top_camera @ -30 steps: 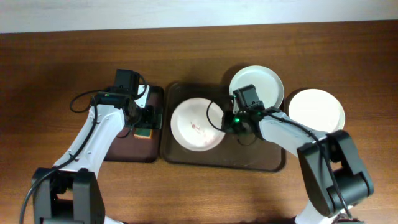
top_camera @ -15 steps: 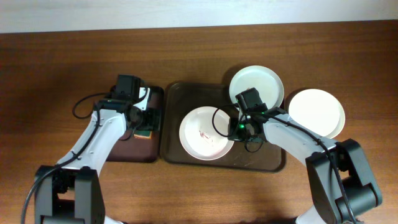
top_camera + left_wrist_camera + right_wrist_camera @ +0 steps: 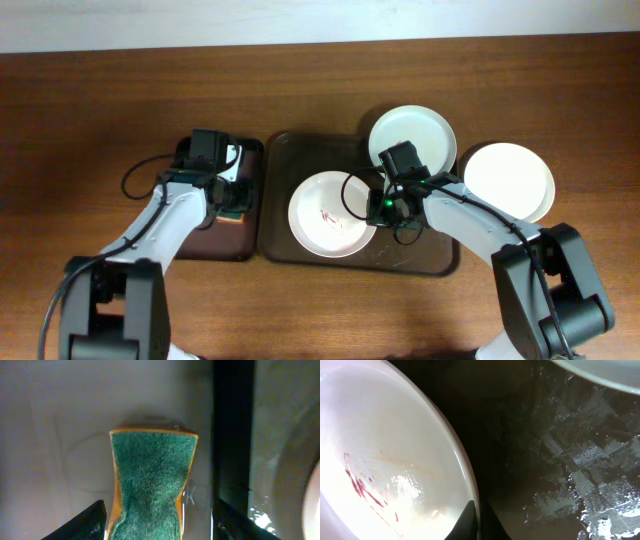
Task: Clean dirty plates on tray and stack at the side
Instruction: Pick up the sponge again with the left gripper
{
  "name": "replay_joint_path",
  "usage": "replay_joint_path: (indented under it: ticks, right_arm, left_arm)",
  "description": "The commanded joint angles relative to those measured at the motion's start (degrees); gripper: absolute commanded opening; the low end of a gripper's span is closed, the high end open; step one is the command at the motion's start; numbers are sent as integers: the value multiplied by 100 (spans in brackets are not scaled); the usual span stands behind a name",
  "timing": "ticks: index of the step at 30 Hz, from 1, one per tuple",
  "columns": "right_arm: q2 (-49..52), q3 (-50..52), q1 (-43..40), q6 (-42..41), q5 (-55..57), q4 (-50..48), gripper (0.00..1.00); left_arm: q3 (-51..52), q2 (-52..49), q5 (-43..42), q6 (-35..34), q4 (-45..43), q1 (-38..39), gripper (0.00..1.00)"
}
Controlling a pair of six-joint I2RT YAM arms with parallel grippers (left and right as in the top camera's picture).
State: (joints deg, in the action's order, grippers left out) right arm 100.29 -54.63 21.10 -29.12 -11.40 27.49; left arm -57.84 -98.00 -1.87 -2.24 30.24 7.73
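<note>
The right gripper [image 3: 383, 207], clamped on the smeared plate [image 3: 330, 215] by its rim, has dragged it to the middle of the tray [image 3: 420, 262] and paused. The left gripper [image 3: 233, 205] squeezes the green sponge [image 3: 147, 485] over the small tray [image 3: 200, 240]; wiping looks next.

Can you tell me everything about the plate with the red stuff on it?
The dirty plate is round, white and shallow, with a raised rim and a shiny, glazed look. Thin reddish smears mark its middle. It lies flat on the dark brown tray, toward the tray's left half. The right gripper pinches its right rim.
</note>
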Motion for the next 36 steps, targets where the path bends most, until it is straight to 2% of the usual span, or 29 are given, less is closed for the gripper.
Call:
replay_joint_path:
  ticks: [1,3,4,5,7,14,24,36]
  right_arm:
    - [-125,31,42,39,157,22,4]
    - [-125,31,42,39,157,22,4]
    - [-125,31,42,39,155,22,4]
    - [-125,31,42,39,157,22,4]
    - [-125,31,42,39,157,22,4]
    - [-125,31,42,42,157,22,4]
    - [-125,31,42,245,487,-157,4]
    - [-125,31,42,496,610,-457,4]
  left_arm:
    - [59,-229,57,-11,-50,-39,50]
    - [59,-240,59,-11,-109,-39,43]
    - [59,-240,57,-11,-122,-39,31]
    - [59,-240,59,-9,-129,-39,24]
    - [59,-240,57,-11,-131,-39,1]
    - [24,-144,55,-13,-107,-39,0]
    - [15,1906,85,-11,-289,-39,0]
    - [15,3185,348,-11,-654,-39,0]
